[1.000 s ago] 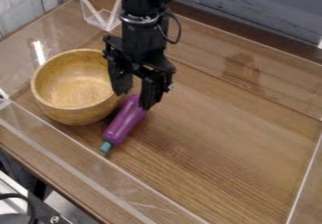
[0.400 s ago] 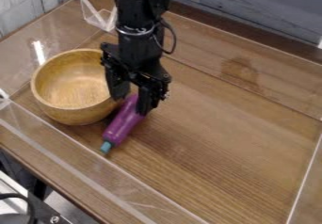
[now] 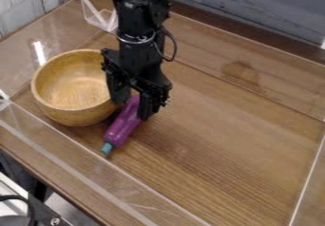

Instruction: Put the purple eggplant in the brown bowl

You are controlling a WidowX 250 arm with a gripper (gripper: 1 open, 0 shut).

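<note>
Looking down, we see the eggplant (image 3: pixel 124 127) lying at the bowl's (image 3: pixel 72 87) four o'clock. Our gripper (image 3: pixel 136 104) is wide open over its top end.

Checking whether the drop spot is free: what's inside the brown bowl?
No eggplant shows inside the brown bowl, just bare wood; the arm covers part of its right side.

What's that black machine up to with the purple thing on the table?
It's a robot arm, with its jaws open around the upper end of a purple toy eggplant. The eggplant is on the tabletop, beside the brown bowl, not in it. It looks as if the arm may be about to grip it.
</note>
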